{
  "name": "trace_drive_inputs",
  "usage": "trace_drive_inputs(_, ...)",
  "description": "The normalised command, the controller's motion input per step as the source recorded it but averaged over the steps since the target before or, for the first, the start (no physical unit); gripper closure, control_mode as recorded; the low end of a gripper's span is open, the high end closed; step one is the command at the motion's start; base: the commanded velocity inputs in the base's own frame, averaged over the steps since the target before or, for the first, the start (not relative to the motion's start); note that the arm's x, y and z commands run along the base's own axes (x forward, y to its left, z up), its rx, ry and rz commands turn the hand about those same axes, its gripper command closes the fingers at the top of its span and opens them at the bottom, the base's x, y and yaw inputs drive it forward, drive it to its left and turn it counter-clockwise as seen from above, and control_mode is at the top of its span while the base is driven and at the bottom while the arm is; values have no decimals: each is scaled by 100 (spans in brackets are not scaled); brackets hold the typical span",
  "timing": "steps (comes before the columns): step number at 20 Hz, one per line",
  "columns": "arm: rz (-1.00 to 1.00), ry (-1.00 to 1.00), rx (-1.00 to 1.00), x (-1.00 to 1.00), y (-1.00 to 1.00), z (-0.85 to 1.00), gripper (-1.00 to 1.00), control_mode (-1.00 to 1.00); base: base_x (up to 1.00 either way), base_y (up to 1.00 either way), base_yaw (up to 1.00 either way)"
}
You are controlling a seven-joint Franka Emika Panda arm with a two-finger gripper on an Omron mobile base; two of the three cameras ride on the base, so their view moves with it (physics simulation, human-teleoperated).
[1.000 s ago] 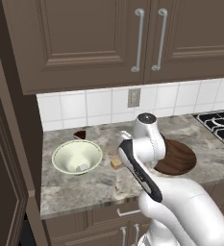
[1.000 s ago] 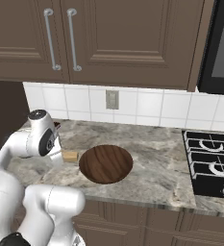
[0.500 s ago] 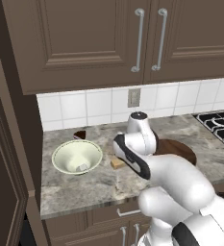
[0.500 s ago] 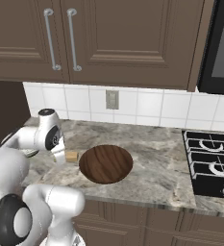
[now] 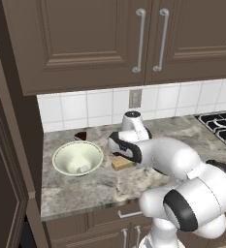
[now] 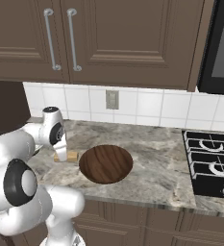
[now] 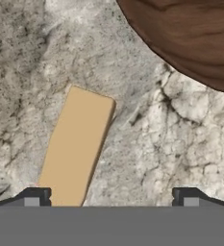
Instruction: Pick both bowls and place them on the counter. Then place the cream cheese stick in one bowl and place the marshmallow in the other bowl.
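Note:
The tan cream cheese stick lies flat on the marbled counter; its near end reaches toward my left fingertip. My gripper hangs open just above it, holding nothing. The dark wooden bowl sits right of the stick, and its rim shows in the hand view. The cream bowl stands left of the stick, with the white marshmallow inside it. My arm hides the wooden bowl in the left base view.
A dark cake slice rests by the tiled wall behind the cream bowl. The stove is at the counter's right end. Closed wall cabinets hang overhead. A tall dark cabinet borders the counter's left end.
My hand has shifted a little left over the stick while the elbow rose higher. The jaws stayed open. Bowls, stick and marshmallow have not moved.

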Motion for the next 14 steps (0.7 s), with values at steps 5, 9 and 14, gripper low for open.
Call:
trace_drive_inputs(5, -2, 1, 0, 18, 0, -24, -100, -100, 0, 0, 0)
trace_drive_inputs(9, -2, 2, 0, 17, 1, -26, -100, -100, 0, 0, 0)
trace_drive_inputs(14, -2, 1, 0, 20, 0, -27, -100, -100, 0, 0, 0)
